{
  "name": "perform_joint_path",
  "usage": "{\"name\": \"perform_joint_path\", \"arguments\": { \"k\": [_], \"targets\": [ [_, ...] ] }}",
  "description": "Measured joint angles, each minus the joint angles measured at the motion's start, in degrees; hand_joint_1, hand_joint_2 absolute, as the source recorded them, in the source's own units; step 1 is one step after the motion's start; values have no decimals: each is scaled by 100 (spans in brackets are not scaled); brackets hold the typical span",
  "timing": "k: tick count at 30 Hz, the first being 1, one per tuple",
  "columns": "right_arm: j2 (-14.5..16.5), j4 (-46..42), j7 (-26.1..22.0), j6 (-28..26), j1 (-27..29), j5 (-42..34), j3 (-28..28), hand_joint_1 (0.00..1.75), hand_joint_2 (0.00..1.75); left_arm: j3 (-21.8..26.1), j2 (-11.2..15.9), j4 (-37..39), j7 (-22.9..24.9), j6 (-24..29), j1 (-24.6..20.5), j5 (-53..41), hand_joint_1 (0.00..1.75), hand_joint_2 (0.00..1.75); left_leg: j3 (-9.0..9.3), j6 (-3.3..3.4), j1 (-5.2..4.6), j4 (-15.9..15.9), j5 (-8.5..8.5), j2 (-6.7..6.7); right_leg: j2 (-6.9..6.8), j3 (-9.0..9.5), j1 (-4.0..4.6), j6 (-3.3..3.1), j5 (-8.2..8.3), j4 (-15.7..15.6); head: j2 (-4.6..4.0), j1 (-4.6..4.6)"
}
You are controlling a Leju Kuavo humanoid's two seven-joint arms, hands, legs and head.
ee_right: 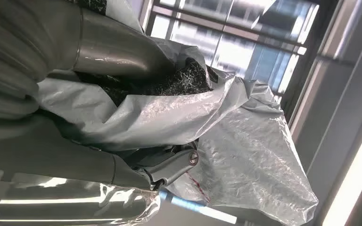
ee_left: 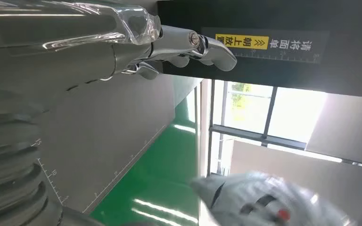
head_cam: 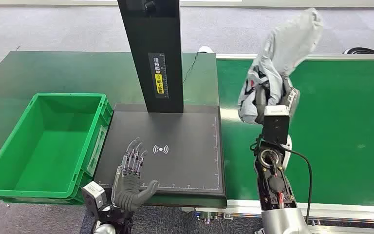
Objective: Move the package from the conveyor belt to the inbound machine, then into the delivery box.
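I have the package up off the conveyor belt, bunched in the right robot hand, whose fingers are wrapped around its lower half while the loose top stands above them. The step in hand, as I judge it, is the carry across to the inbound machine, whose flat black plate lies to the left of that robot hand and lower down. To do it well I want to swing left slowly, keep the bag clear of the machine's black upright column, and lower it until it rests flat near the printed scan symbol before letting go. A soft bag can slump or snag on fingers, so I would open wide and lift straight up.

The package is a pale grey, crinkled plastic mailer with dark printing, limp and thin-skinned; dark contents show through in the right wrist view.

My left robot hand hovers open over the plate's near edge, fingers apart, holding nothing. The green delivery box sits just beside it, further left.
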Motion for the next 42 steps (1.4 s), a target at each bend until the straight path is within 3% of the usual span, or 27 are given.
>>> {"name": "perform_joint_path", "arguments": {
  "k": [11,19,24,28,29,32,33,37,42],
  "targets": [
    [469,1468,158,1868,-609,-413,803,175,175,-73,8,0,-9,27,-36,-4,0,175,-14,0,0,0,0,-6,-5,-13,0,0,-1,1,0,0],
    [580,2298,557,3406,-526,-1157,1429,175,175,141,87,-534,-74,730,200,26,0,175,-21,-1,0,0,0,-5,-4,-21,1,-1,-1,1,0,1],
    [602,2585,764,3837,-469,-1397,1767,175,175,394,146,-1121,-80,1020,443,34,0,175,-21,-1,1,-1,-1,-3,-3,-22,3,-1,-1,1,0,1],
    [634,2703,824,3867,-426,-1428,1992,175,175,499,173,-1419,-81,1119,569,-1,0,175,-21,-1,1,-1,0,-4,-3,-21,2,-1,-1,0,0,1],
    [643,2716,839,3809,-417,-1413,2042,147,175,513,176,-1472,-81,1138,593,-5,0,175,-21,-1,1,-1,0,-4,-3,-21,2,-1,-1,0,0,1],
    [657,2726,860,3432,-404,-1294,2170,16,175,533,180,-1578,-81,1180,649,-10,0,175,-20,-1,1,0,0,-4,-3,-21,2,-1,-1,0,0,2],
    [657,2725,860,3250,-403,-1236,2205,0,175,536,183,-1598,-81,1187,666,-10,0,175,-19,-1,1,0,0,-4,-3,-21,2,-1,-1,0,0,2],
    [643,2720,860,2565,-400,-1175,2255,0,175,539,187,-1633,-81,1182,705,-2,0,175,-17,-1,1,0,0,-4,-3,-21,2,-1,-1,0,0,1],
    [520,2720,838,2183,-404,-1542,2033,0,175,538,199,-1632,-81,1139,705,42,0,175,-16,-1,1,1,0,-4,-3,-19,2,-1,-1,0,0,2]
  ]
}}
